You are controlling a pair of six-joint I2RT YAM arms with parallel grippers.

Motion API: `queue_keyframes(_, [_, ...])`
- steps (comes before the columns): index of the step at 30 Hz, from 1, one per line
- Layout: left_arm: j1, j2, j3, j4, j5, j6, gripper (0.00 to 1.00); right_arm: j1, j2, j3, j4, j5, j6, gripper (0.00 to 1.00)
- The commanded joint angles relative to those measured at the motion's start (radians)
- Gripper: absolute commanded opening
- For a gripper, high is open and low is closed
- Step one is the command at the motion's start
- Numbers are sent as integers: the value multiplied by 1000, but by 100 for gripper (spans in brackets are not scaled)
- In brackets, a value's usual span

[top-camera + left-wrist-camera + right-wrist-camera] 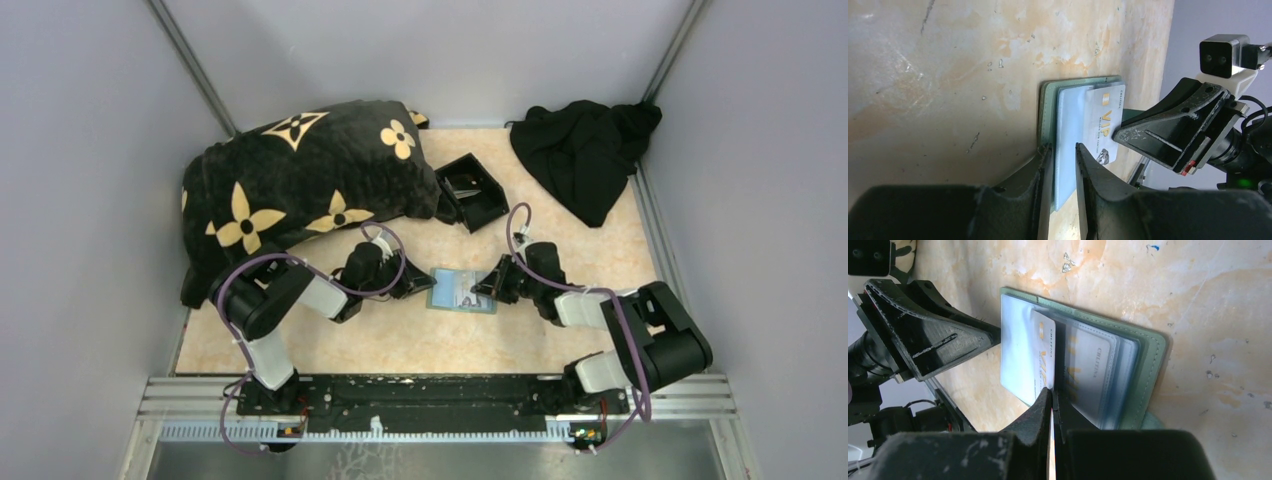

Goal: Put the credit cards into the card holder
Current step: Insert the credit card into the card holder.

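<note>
At centre of table (330, 345) | left gripper (1063, 150) is part open around edge of flat sage-green card holder (1148, 355) | right gripper (1052, 395) is pinching white plastic VIP card (1043, 355), seemingly part-way in | other cards (1093, 375) appearing pocketed

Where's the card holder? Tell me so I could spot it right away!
Look at the tan table with the big flowery pillow at the back left. In the middle, between the left tool and right tool, lies the card holder. It is the only flat green thing, with pale cards on it, unlike the black box behind it.
</note>
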Motion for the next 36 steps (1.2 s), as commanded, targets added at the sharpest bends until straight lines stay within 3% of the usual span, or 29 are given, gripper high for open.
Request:
queue_keyframes(1, [-13, 26, 15, -46, 8, 26, 30, -13, 16, 42, 36, 8, -18, 0])
queue_keyframes(17, [-36, 32, 35, -82, 8, 29, 28, -10, 39, 32, 57, -12, -4, 0])
queue_keyframes(31, [-52, 32, 57, -99, 8, 30, 27, 72, 51, 99, -80, 62, -72, 0])
queue_keyframes(36, [-52, 37, 55, -95, 9, 31, 27, 73, 11, 133, -167, 111, -128, 26])
